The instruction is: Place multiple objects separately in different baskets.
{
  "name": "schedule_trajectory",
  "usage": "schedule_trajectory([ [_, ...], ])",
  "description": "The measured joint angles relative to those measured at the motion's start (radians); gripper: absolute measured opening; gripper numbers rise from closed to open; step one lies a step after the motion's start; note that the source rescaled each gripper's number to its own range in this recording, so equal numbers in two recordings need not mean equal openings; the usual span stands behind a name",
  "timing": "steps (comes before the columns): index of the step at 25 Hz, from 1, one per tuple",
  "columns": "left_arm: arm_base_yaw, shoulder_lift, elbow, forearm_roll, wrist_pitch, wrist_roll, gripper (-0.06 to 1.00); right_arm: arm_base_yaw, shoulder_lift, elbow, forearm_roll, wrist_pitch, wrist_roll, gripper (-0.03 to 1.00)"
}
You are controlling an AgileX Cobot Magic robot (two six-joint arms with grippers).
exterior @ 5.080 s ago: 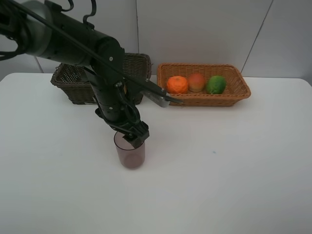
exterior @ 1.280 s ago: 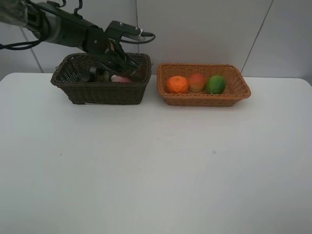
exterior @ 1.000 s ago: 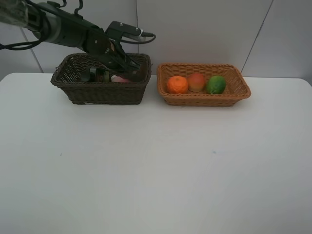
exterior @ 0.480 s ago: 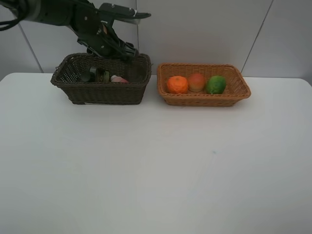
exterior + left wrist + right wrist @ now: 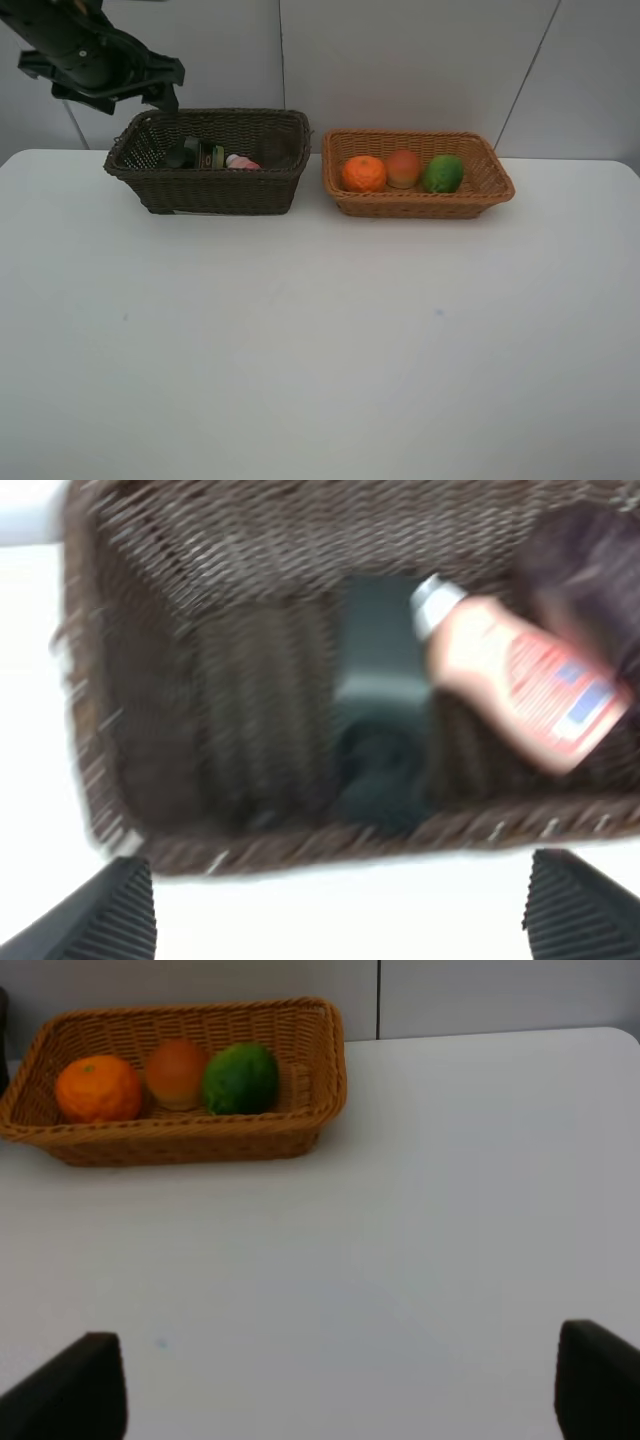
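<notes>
The left gripper (image 5: 340, 920) stands with its jaws wide and nothing between them — in the left wrist view the two dark fingertips (image 5: 105, 915) frame only white table and the near rim of the dark brown basket (image 5: 205, 190). That basket lies just ahead of and below the jaws. Inside it, past the rim, the dark green pump bottle (image 5: 380, 730) sits roughly in line with the gap between the jaws, its long axis running away from them. The small pink bottle (image 5: 520, 685) lies off toward one fingertip, tipped on its side, cap pointing at the pump bottle, so its long axis runs slantwise across the jaw line. The translucent mauve cup (image 5: 590, 570) is a dark blur in the far corner beyond the pink bottle; whether it is upright or tipped cannot be told.

In the high view the left arm (image 5: 95, 55) is raised above and in front of the basket's left end, clear of the rim and touching nothing.

Further right, the light orange-tan basket (image 5: 480, 195) holds the orange tangerine (image 5: 363, 173), the red-orange peach (image 5: 403, 168) and the green lime-like fruit (image 5: 443, 173) in a row, close together. It lies well ahead of the right gripper (image 5: 340, 1385), whose jaws are also wide and empty, high over bare table.

Judging by how things lie, all six objects are sorted — no item remains on the table (image 5: 320, 350), so the coming move probably needs no grasp.
</notes>
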Motion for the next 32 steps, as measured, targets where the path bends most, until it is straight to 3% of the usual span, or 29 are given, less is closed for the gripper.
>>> schedule_trajectory([
  [4, 0.066, -0.244, 0.184, -0.027, 0.008, 0.057, 0.95, 0.0, 0.0, 0.0, 0.0, 0.0, 0.0, 0.81],
  [9, 0.075, -0.578, 0.327, -0.051, 0.084, 0.086, 0.95, 0.0, 0.0, 0.0, 0.0, 0.0, 0.0, 0.81],
  [22, 0.075, -1.229, 0.349, -0.057, 0.632, 0.176, 0.95, 0.0, 0.0, 0.0, 0.0, 0.0, 0.0, 0.81],
  [26, 0.075, -1.376, 0.384, -0.057, 0.663, 0.183, 0.95, 0.0, 0.0, 0.0, 0.0, 0.0, 0.0, 0.81],
  [32, 0.075, -1.535, 0.558, -0.057, 0.649, 0.183, 0.95, 0.0, 0.0, 0.0, 0.0, 0.0, 0.0, 0.81],
])
